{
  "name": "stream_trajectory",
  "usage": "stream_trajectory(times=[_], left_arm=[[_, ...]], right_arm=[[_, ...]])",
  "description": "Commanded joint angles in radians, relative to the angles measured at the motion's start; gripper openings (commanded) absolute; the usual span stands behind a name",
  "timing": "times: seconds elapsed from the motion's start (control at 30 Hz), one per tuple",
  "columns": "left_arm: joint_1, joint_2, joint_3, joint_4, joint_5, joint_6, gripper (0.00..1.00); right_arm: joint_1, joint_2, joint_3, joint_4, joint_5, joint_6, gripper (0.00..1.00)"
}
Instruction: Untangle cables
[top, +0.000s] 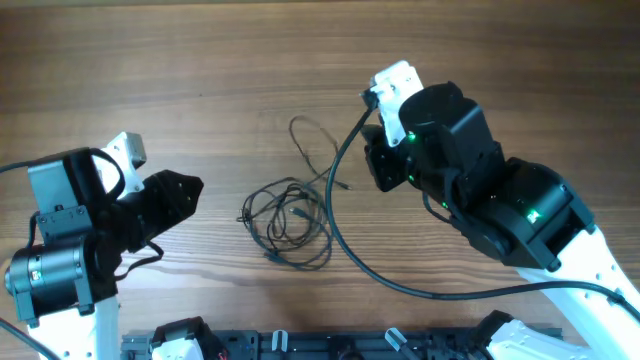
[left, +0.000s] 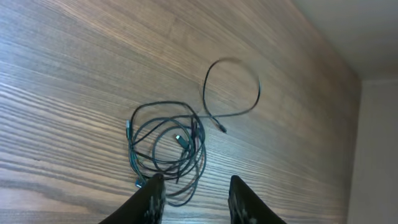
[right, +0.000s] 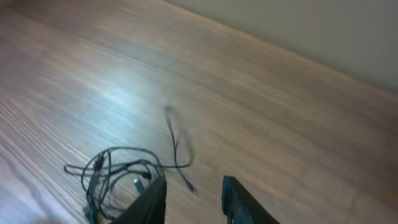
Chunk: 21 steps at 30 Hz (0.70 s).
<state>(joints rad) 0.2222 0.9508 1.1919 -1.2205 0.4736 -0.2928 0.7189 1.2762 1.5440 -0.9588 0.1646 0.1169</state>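
The cables (top: 288, 222) lie on the wooden table as a small tangled coil of thin black cord, with one looser loop (top: 312, 145) reaching up and right to a plug end. The coil also shows in the left wrist view (left: 166, 144) and the right wrist view (right: 115, 177). My left gripper (top: 190, 190) is open and empty, left of the coil; in its wrist view (left: 196, 183) the fingertips sit just short of the coil. My right gripper (right: 194, 186) is open and empty, held above the table right of the coil near the plug end (right: 189, 186).
A thick black arm wire (top: 345, 235) curves down from the right arm across the table just right of the coil. The robot bases (top: 300, 345) sit along the front edge. A pale wall (right: 311, 31) runs beyond the table's far edge.
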Motion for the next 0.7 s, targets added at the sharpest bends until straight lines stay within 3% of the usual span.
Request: stream_trajectory(times=[0.0, 0.1, 0.23, 0.47, 0.67], left_arm=[[0.004, -0.009, -0.005, 0.001, 0.027, 0.028, 0.35], [0.004, -0.009, -0.005, 0.008, 0.027, 0.028, 0.35], [0.004, -0.009, -0.005, 0.014, 0.027, 0.028, 0.38], [0.004, -0.009, -0.005, 0.024, 0.027, 0.028, 0.44], [0.004, -0.009, -0.005, 0.023, 0.027, 0.028, 0.45]], right_arm=[[0.002, 0.042, 0.005, -0.040, -0.124, 0.037, 0.39], [0.002, 0.172, 0.005, -0.095, -0.396, -0.127, 0.60], [0.002, 0.404, 0.005, -0.091, -0.484, -0.291, 0.75], [0.050, 0.704, 0.005, 0.009, -0.657, -0.458, 0.76], [0.163, 0.714, 0.005, 0.115, -0.660, -0.511, 0.79]])
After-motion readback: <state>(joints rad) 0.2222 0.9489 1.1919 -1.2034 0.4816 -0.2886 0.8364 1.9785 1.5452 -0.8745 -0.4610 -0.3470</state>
